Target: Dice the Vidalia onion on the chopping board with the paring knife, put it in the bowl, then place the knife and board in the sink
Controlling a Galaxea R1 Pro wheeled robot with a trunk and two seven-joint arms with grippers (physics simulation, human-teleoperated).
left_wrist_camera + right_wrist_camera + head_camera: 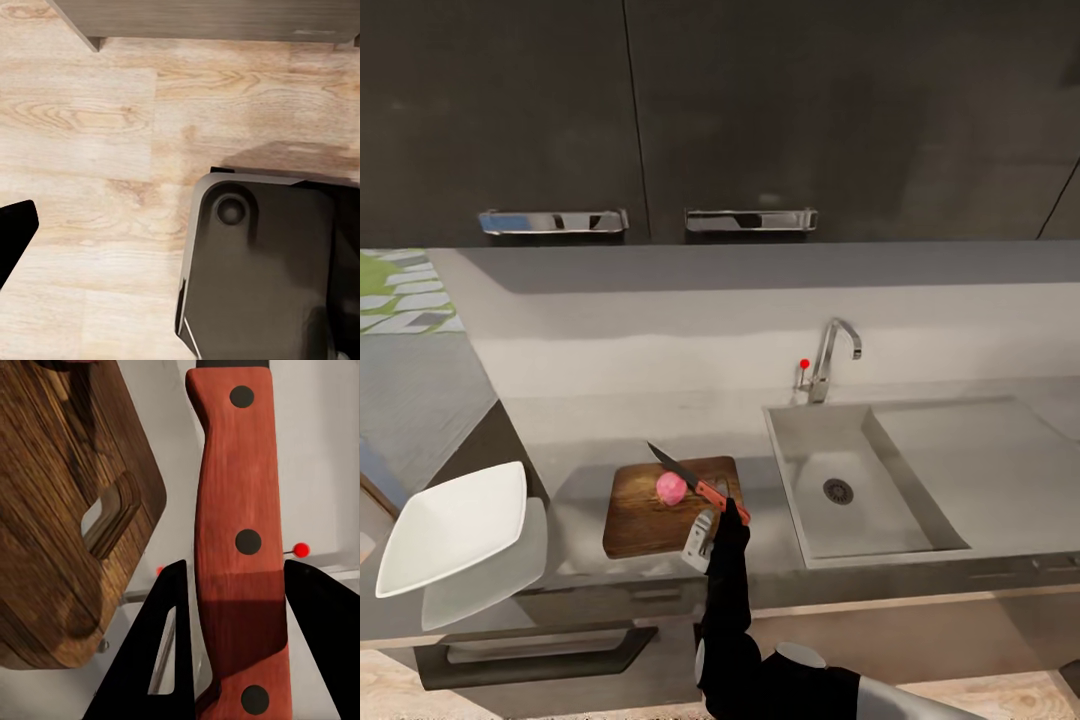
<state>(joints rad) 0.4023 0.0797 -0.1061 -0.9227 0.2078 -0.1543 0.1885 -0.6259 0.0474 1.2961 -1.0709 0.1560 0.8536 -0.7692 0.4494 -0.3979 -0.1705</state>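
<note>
Right gripper (726, 497) pinches the paring knife (695, 481) by its handle, blade held clear of the Vidalia onion (671, 488) on the chopping board (660, 515) just ahead. Risk: the round onion rolls away under a glancing blade.

The right gripper (722, 497) grips the paring knife (698, 482) by its handle, blade clear of the Vidalia onion (671, 488) on the chopping board (665, 504); the bowl (452, 527) sits left. The sink (860, 490) lies right.
</note>
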